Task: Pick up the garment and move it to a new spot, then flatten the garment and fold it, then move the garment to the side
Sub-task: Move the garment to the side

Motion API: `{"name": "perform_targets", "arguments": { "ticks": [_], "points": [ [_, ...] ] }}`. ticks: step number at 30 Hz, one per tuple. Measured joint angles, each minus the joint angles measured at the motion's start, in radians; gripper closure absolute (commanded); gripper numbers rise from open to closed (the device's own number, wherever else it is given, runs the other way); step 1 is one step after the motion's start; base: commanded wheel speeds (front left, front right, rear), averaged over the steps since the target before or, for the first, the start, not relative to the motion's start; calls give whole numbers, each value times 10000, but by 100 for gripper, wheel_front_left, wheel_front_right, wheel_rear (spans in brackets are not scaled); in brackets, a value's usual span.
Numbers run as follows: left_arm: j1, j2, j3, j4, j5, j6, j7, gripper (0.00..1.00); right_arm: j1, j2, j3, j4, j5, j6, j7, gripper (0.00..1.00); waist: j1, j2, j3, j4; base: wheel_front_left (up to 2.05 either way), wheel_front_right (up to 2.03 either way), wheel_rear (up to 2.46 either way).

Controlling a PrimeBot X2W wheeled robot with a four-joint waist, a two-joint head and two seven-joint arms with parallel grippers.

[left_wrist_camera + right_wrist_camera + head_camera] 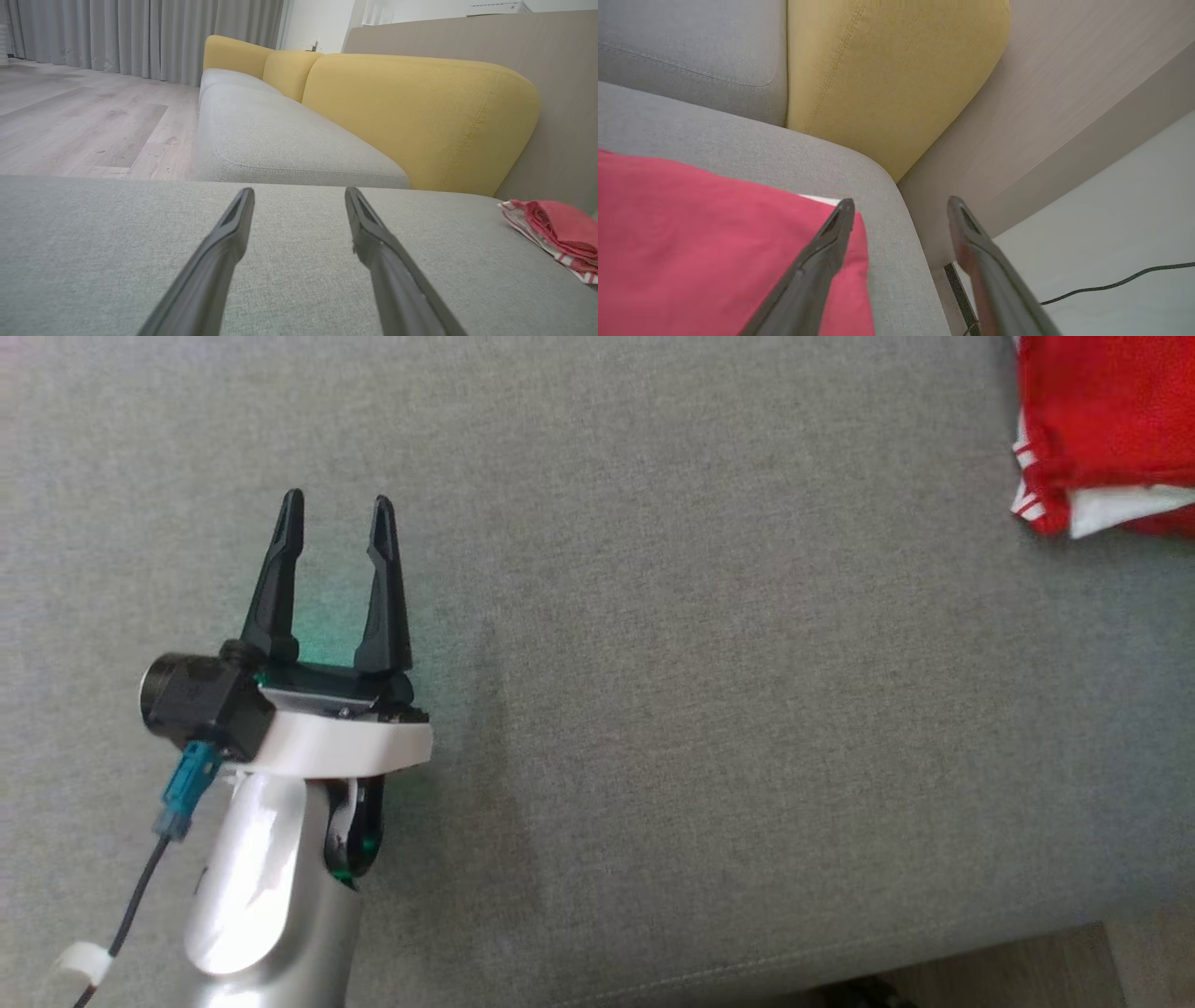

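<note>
The garment (pixel 1106 425), red with white stripes and folded, lies at the far right corner of the grey cushion (pixel 653 663). It also lies at the right edge in the left wrist view, garment (pixel 556 231), and at the lower left under the right wrist camera, garment (pixel 705 242). My left gripper (pixel 338 518) stands open over bare cushion at the left, far from the cloth; its fingers spread apart in its own view, left gripper (pixel 299 196). My right gripper (pixel 900 207) is open above the garment's corner and the cushion edge, holding nothing.
Yellow back cushions (pixel 420 112) and a further grey seat (pixel 280 140) lie beyond the cushion. A beige panel (pixel 1041 116) stands beside it. Wooden floor (pixel 84 121) and grey curtains (pixel 140 32) are at the left. A black cable (pixel 1111 284) crosses a pale surface.
</note>
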Motion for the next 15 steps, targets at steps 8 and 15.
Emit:
{"name": "perform_targets", "arguments": {
  "ticks": [8, 15],
  "points": [
    [279, 0, 29, -8, -244, 113, 0, 0, 96, 1239, 545, -1041, 280, 0, -535, 0, -1, 0, -1043, 98, 0, 0, 0],
    [975, 2, 161, -130, -324, 278, -2, 0, 1410, 2677, 1452, -2652, 1448, 0, -953, 0, -3, 0, -1930, 264, 0, 0, 0]
  ]
}}
